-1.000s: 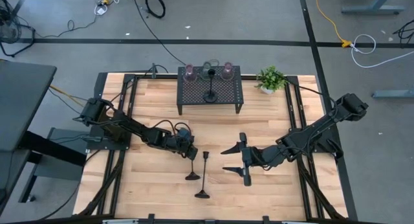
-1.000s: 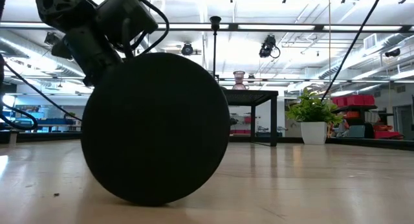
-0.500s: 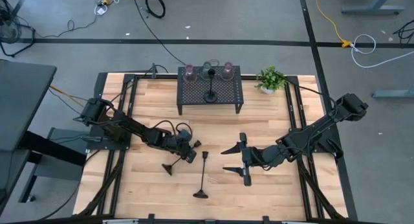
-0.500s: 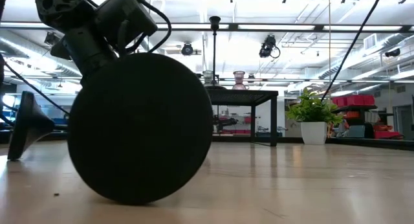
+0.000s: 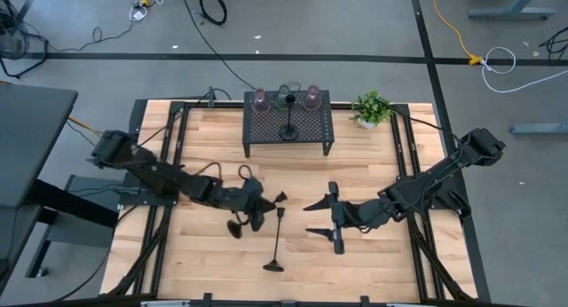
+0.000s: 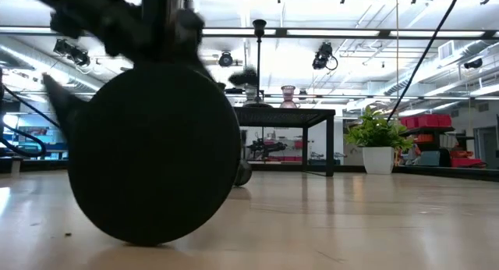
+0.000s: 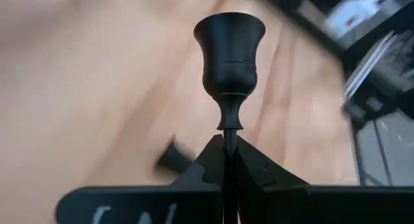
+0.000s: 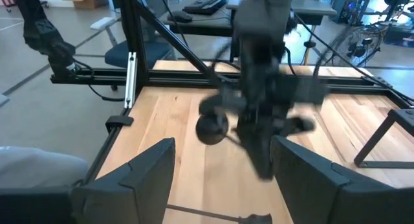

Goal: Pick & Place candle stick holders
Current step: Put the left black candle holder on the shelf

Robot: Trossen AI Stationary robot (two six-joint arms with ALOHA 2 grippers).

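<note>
One black stem between left jaws

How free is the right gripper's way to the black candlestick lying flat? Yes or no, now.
Probably yes: the right gripper is open beside the lying candlestick, nothing between them. The left gripper, holding another candlestick, hovers near its cup end.

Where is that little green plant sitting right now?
In the high view, the green plant stands at the table's far right, just beside the black mesh rack.
</note>
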